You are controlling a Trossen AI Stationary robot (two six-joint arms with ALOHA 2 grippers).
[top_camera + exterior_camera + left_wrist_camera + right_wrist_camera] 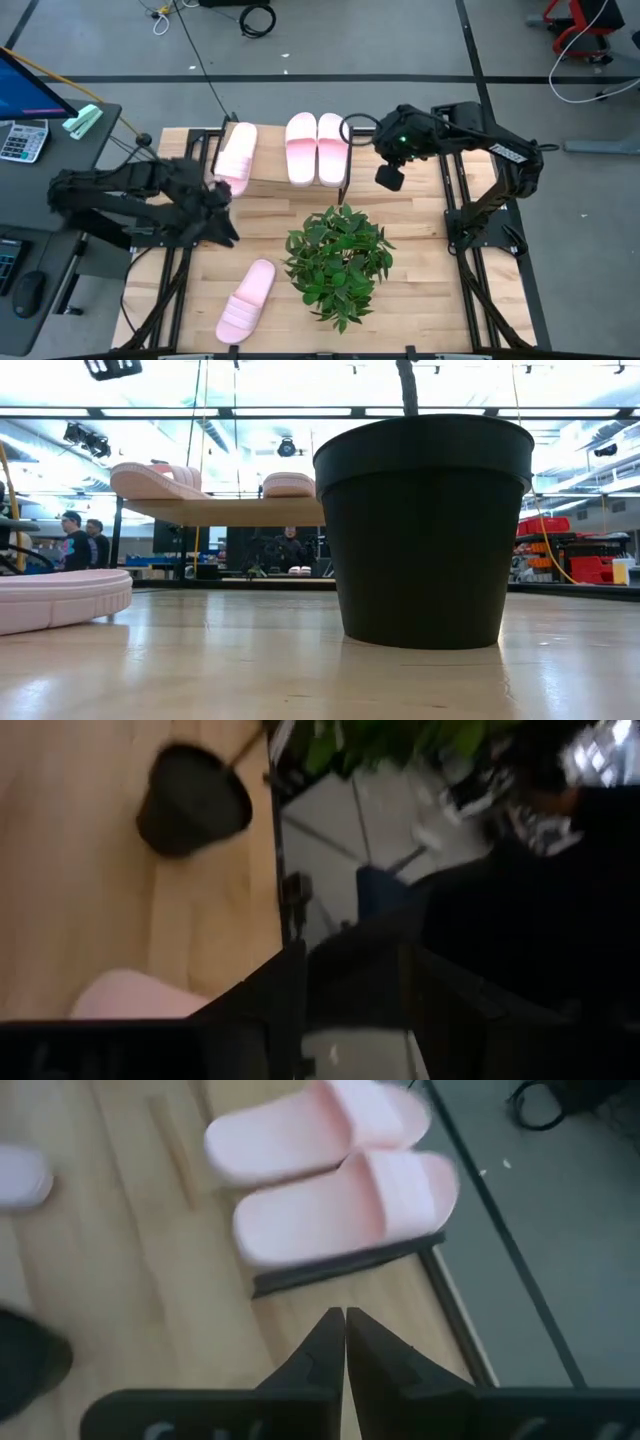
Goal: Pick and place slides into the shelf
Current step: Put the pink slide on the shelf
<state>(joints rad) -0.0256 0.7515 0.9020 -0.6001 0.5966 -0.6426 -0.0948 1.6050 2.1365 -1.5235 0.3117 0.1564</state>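
Left gripper [222, 222] hangs over the desk's [430, 300] left part, just nr side of the shelf's [268, 170] left end; it's blurred from above and its wrist cam shows the jaws part open w/ nothing between them. On the shelf at the far side of the desk: one slide [236, 156] at the left end, tilted a bit, then a pair [317, 148] side by side towards the right end, soles flat on the board. Fourth slide [246, 299] lies on the desk nr the front, left of centre, angled. Potted plant [338, 260] in a black pot [424, 530] sits mid-desk, just right of that slide. Right gripper [345, 1325] hovers just off the shelf's right end, jaws pressed together w/ nothing between them. Three people [82, 540] stand in the room beyond, seen at desk level.
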